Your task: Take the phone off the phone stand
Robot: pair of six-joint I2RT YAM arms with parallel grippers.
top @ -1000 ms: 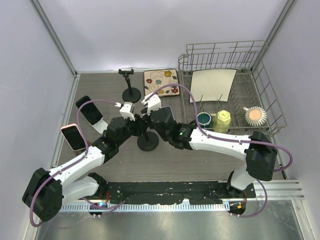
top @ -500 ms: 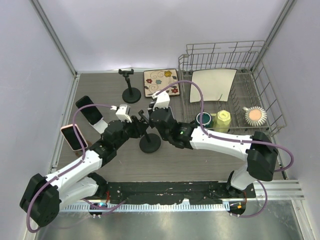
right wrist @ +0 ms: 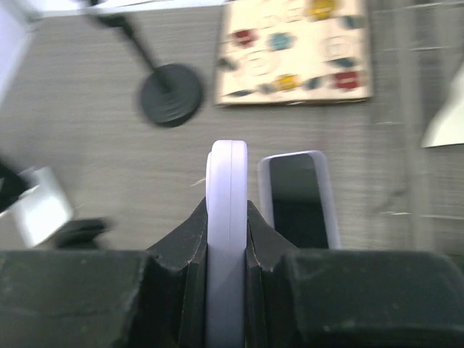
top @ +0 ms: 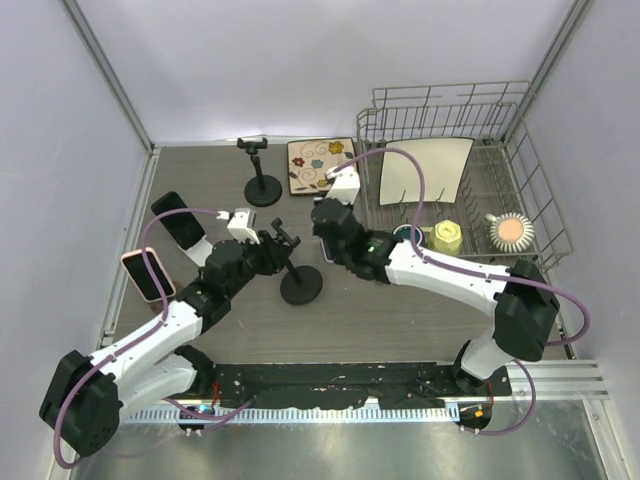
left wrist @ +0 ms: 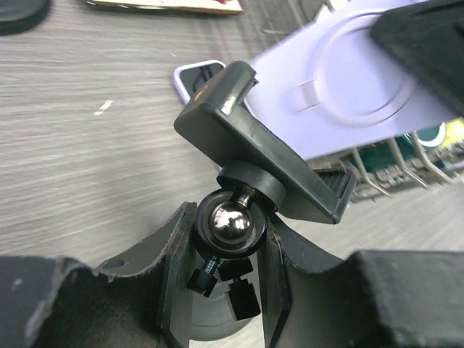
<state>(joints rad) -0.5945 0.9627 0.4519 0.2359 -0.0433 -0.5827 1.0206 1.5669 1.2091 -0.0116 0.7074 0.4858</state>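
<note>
My left gripper is shut on the black phone stand, gripping it at its steel ball joint. The stand's black clamp is empty and tilted. My right gripper is shut on the lavender phone, which shows edge-on between its fingers. In the left wrist view the phone's back, with its ring, hangs just beyond the clamp and apart from it.
A second phone lies flat on the table under my right gripper. A spare stand and a flowered mat are at the back. Two more phones sit at the left. A dish rack fills the right.
My right gripper has drawn back and to the right with the lavender phone, away from the stand's clamp. My left gripper has kept its hold on the stand, shifting slightly left.
</note>
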